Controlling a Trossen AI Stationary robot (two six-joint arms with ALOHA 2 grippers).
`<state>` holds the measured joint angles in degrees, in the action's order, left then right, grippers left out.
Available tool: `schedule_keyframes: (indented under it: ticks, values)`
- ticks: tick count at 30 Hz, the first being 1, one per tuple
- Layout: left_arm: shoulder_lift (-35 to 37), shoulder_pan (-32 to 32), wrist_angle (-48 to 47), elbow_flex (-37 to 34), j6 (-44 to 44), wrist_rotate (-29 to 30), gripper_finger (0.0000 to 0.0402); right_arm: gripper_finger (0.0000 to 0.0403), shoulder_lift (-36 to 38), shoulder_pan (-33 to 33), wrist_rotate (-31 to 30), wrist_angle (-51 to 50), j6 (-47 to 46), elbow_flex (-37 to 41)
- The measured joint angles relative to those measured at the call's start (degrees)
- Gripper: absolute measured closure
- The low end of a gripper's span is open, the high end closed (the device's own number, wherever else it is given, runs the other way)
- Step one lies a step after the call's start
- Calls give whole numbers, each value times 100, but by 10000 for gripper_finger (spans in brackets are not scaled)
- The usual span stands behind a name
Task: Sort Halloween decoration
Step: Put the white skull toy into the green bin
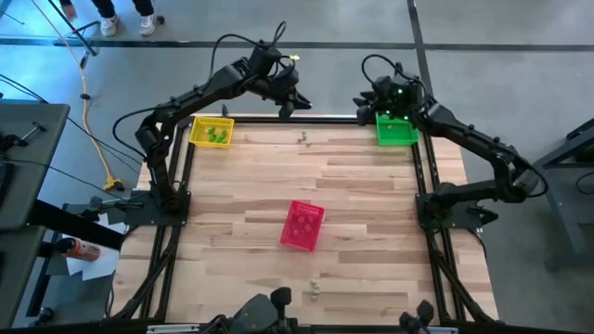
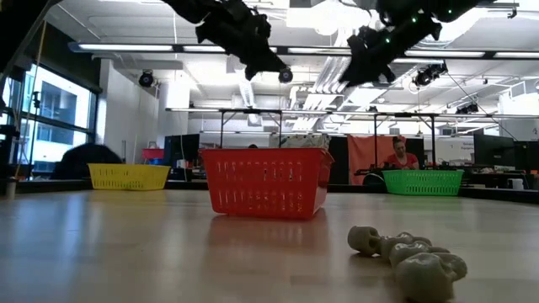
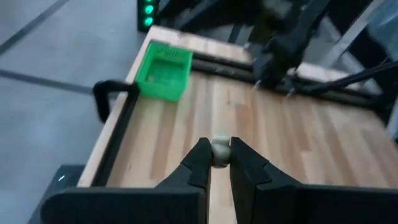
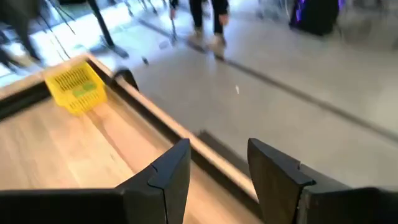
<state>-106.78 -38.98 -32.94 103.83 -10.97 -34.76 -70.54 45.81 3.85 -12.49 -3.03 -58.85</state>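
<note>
**Sorting partly done, one trinket aloft**

The left gripper (image 3: 214, 163) is clenched on a pale trinket (image 3: 220, 149), held high above the table near its far edge. The right gripper (image 4: 214, 168) hangs released, empty, just beside the green basket (image 1: 397, 130). Green pieces (image 1: 219, 135) already lie in the yellow basket (image 1: 197, 133). Loose trinkets (image 2: 404, 256) remain far from both grippers. The red basket's (image 1: 303, 225) contents are hard to make out.

The high view looks straight down on the whole table (image 1: 371, 186), red basket (image 1: 303, 225) near centre. The low view sits at tabletop height, facing that basket (image 2: 266, 182) close up, room behind. The left wrist view faces the green basket (image 3: 163, 73); the right wrist view faces the yellow basket (image 4: 74, 86). All views share the tabletop.
</note>
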Motion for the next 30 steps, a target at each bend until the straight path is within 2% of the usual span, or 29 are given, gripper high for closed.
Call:
schedule_keyframes:
  ticks: [3, 7, 13, 17, 22, 24, 27, 30]
  values:
    - [-5, 0, 171, 0, 217, -155, 385, 247, -1, 224, -6, -520, -318, 0]
    - [-3, 16, 486, 0, 625, -679, 385, 247, -91, 516, -83, -1032, -821, 0]
    - [13, 74, 650, -111, 884, -734, 385, 247, -414, 819, -78, -1189, -1198, 0]
    - [208, 114, 1189, -976, 1370, -687, 385, 247, -613, 929, -51, -1229, -1198, 0]
    - [915, 172, 3372, -2758, 2526, -595, 385, 247, -700, 1045, 99, -1356, -1105, 0]
    - [1190, 197, 4387, -3456, 3039, -417, 385, 247, -702, 1079, 494, -1276, -934, 0]
    - [1513, 193, 5656, -4147, 3623, -93, 385, 247, -702, 1029, 1721, -759, -638, 0]
    - [1620, 183, 6039, -4354, 4306, 78, 385, 247, -702, 736, 3098, 172, -359, 0]
